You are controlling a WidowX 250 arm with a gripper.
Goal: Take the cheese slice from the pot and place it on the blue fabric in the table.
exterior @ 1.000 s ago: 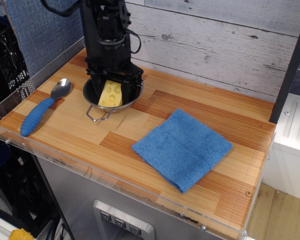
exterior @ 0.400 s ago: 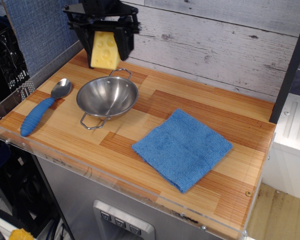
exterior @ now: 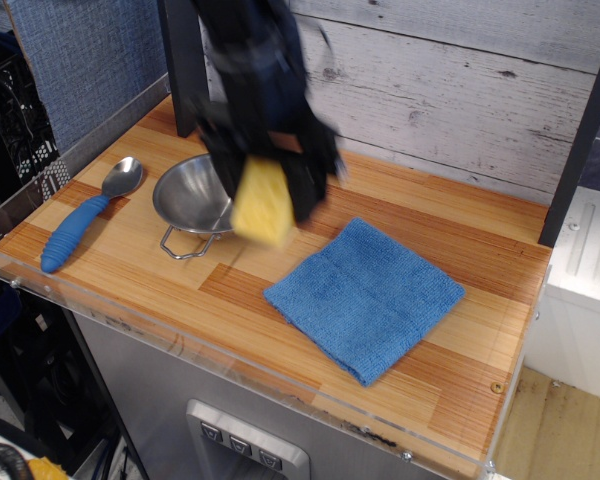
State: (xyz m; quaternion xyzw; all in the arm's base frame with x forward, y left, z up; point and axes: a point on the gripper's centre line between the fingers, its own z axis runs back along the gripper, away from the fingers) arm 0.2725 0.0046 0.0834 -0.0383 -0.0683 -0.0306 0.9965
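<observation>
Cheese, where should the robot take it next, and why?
Probably a bit further right and toward the table's front, then down. The gripper holds the cheese slice in the air beside the pot, short of the blue fabric, which lies flat and bare.

Probably lab mock-kitchen: acrylic-rimmed wooden table, faux plank backdrop, equipment racks beside.

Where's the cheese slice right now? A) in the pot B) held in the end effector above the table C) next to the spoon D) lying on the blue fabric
B: the cheese slice hangs blurred in the end effector, off the pot and short of the blue fabric.
</observation>
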